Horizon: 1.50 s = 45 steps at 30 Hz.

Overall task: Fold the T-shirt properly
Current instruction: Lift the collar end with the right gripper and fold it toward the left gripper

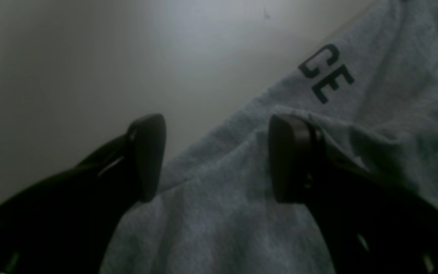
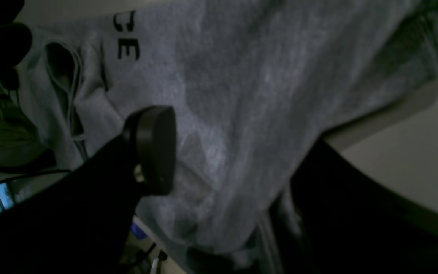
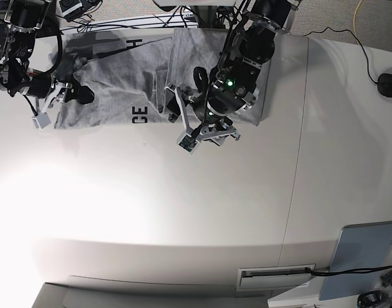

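Note:
The heather-grey T-shirt (image 3: 119, 70) lies rumpled along the table's far edge, with black letters "CE" (image 3: 140, 116) near its front hem. My left gripper (image 1: 219, 160) is open low over the shirt's front edge. One finger (image 1: 148, 156) is over bare table and the other (image 1: 291, 160) over cloth, close to the letters. My right gripper (image 2: 238, 163) is open at the shirt's left end in the base view. Grey cloth fills the gap between its jaws, and folds partly hide its far finger (image 2: 318, 182).
A flat blue-grey panel (image 3: 366, 250) lies at the table's near right corner. A black round object (image 3: 389, 84) sits at the right edge. Cables (image 3: 183, 13) run behind the shirt. The white table (image 3: 151, 212) stretches out in front of it.

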Each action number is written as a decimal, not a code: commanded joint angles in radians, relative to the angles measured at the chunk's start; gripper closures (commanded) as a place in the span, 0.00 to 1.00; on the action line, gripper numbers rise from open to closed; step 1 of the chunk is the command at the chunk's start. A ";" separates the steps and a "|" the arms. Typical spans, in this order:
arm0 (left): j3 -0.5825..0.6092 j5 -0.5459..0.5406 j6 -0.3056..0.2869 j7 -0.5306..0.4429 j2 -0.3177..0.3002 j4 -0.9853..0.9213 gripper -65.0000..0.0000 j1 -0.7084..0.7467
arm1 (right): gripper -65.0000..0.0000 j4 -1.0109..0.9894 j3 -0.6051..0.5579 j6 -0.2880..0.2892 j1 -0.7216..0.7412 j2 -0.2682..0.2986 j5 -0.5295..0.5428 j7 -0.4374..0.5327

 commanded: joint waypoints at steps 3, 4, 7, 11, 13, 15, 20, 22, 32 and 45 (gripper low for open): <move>0.002 -0.003 0.000 -0.018 0.011 0.021 0.34 -0.013 | 0.45 0.002 0.000 -0.007 -0.006 -0.003 -0.066 -0.040; 0.002 -0.003 0.000 -0.019 0.011 0.021 0.34 -0.013 | 0.45 0.002 0.000 0.000 -0.006 -0.003 -0.066 -0.040; 0.002 -0.003 0.000 -0.018 0.011 0.021 0.34 -0.013 | 0.45 0.002 0.002 -0.034 -0.006 0.002 -0.066 -0.040; 0.002 -0.003 0.000 -0.018 0.010 0.021 0.34 -0.011 | 0.45 0.002 -0.014 -0.026 -0.005 -0.003 -0.034 -0.040; 0.002 -0.003 0.000 -0.018 0.011 0.021 0.34 -0.011 | 0.45 0.002 -0.014 -0.013 -0.005 -0.001 -0.034 -0.040; 0.002 -0.003 0.000 -0.018 0.011 0.021 0.34 -0.011 | 0.45 0.002 -0.011 -0.030 -0.005 0.000 -0.035 -0.040; 0.002 -0.003 0.000 -0.018 0.011 0.021 0.34 -0.011 | 0.45 0.002 -0.020 -0.037 -0.003 -0.003 0.031 -0.040; 0.002 -0.003 0.000 -0.018 0.011 0.021 0.34 -0.010 | 0.45 0.002 -0.019 -0.018 -0.002 -0.002 0.037 -0.040; 0.002 -0.003 0.000 -0.018 0.011 0.021 0.34 -0.011 | 0.45 0.002 -0.020 -0.031 0.012 -0.003 0.039 -0.040; 0.003 -0.003 0.000 -0.019 0.013 0.021 0.34 0.001 | 0.45 0.002 -0.020 -0.046 0.037 -0.004 0.044 -0.040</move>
